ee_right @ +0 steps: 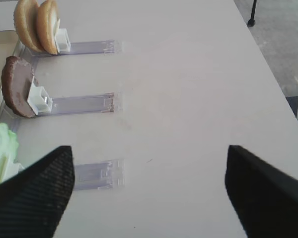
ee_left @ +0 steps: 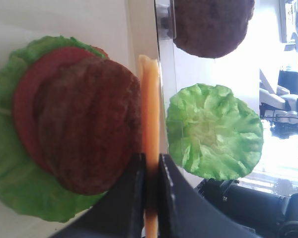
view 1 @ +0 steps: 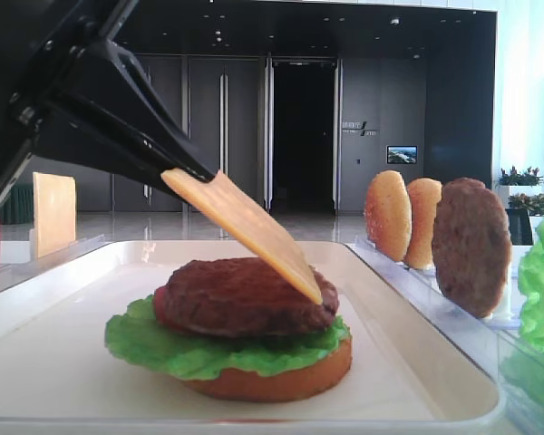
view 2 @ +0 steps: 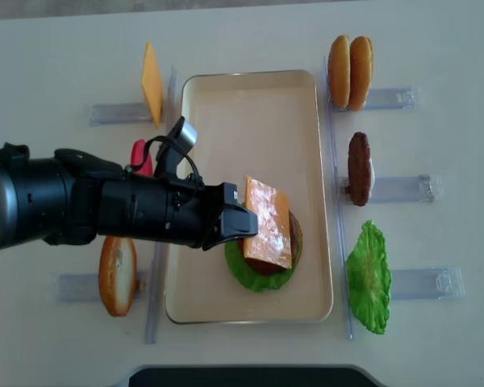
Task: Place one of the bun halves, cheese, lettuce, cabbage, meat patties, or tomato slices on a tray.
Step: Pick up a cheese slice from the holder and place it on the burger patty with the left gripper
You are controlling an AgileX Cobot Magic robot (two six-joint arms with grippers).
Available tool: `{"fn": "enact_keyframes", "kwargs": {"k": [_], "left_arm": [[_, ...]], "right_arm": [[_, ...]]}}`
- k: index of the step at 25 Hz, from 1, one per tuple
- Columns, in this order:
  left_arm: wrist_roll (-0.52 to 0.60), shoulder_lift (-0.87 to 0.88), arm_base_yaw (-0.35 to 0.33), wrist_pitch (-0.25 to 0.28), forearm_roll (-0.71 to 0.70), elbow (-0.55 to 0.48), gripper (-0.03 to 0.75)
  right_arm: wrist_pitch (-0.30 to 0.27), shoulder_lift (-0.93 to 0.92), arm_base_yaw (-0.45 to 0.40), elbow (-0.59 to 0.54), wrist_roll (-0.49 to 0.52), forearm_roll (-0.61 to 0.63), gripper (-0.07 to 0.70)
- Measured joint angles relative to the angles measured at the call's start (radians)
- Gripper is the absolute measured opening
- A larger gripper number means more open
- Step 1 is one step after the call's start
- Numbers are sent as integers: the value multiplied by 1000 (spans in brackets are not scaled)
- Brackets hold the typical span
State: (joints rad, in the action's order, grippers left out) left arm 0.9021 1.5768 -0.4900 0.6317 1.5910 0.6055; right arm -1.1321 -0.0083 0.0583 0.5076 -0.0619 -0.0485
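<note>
While the left gripper [view 2: 246, 219] reaches over the large cream-white rectangular tray [view 2: 226, 121], its black fingers [ee_left: 131, 198] are pinched narrow on one edge of the thin square orange-yellow cheese slice [view 2: 268, 222]. The slice slopes down from the fingers; its lower corner touches the top of the thick dark-brown meat patty [view 1: 240, 294] on the stack. Stack order on the tray, bottom to top: round golden-orange bun half [view 1: 272, 381], ruffled green lettuce leaf [view 1: 163, 340], red tomato slice [ee_left: 27, 104], patty. The stack sits in the tray's near-right part in the overhead view.

The right gripper [ee_right: 149, 193] hovers over bare white tabletop [ee_right: 188, 89], fingers spread wide, holding nothing.

Clear plastic holder racks [view 2: 399, 189] flank the tray. Right side: two upright bun halves [view 2: 349, 71], a second upright patty [view 2: 359, 168], a second green lettuce piece [view 2: 369, 278]. Left side: a spare cheese slice standing on edge [view 2: 151, 83], a red slice [view 2: 139, 155] partly hidden by the arm, another bun half [view 2: 117, 276].
</note>
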Motion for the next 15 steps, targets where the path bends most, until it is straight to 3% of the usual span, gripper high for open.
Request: {"fn": "enact_keyframes", "kwargs": {"k": [15], "left_arm": [[-18,1,0,-20,-1,0,32]], "right_arm": [[0,0,0,0,1,0,587]]}}
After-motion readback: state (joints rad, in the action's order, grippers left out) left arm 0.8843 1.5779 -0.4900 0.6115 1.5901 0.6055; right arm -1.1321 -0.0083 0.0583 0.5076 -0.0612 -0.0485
